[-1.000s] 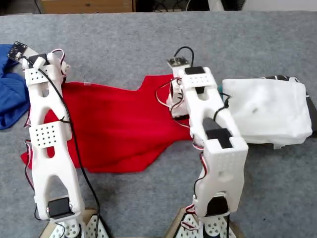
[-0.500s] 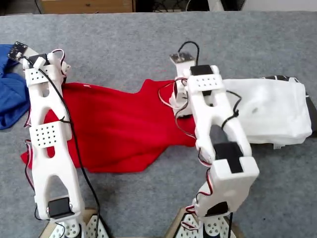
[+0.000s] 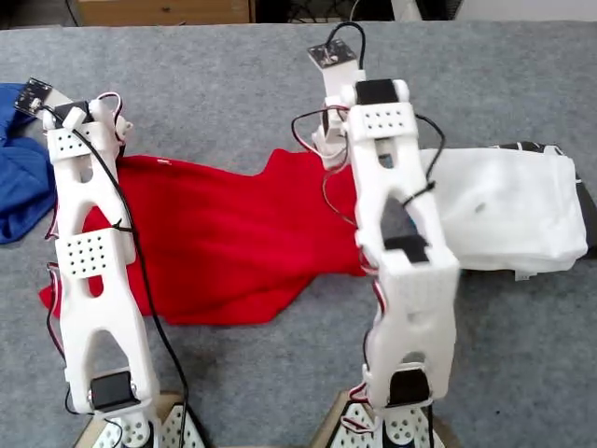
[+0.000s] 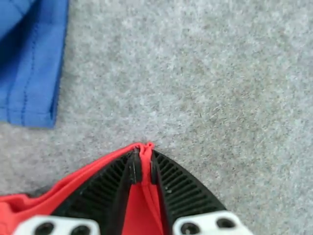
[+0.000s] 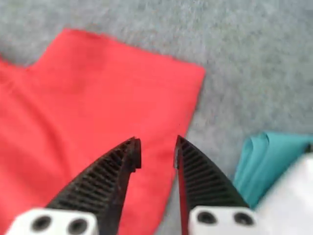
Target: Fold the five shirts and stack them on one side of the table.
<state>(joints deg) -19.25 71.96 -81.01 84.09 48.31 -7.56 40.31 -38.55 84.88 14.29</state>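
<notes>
Surface: grey carpet-like table [image 3: 233, 65], its far edge visible near the top of the frame.
Red shirt [image 3: 224, 238]: spread flat mid-table, partly covered by both arms.
White shirt [image 3: 508, 210]: folded, at the right side; a dark layer [image 3: 586, 210] peeks from under it, possibly another shirt.
Blue shirt [image 3: 19, 187]: bunched at the left edge, cut off.
Teal cloth [image 5: 252, 159]: a corner showing beside the white shirt, the rest hidden.
Left gripper [image 4: 142, 164]: pinched on an edge of the red shirt.
Right gripper [image 5: 156, 147]: jaws slightly apart, above the red shirt near its corner.

White printed arms [image 3: 410, 289], black servos [image 3: 114, 387], thin black and red-white cables [image 3: 164, 347], ribbed black tool fingers [image 5: 112, 169], perforated panels [image 3: 89, 252]
</notes>
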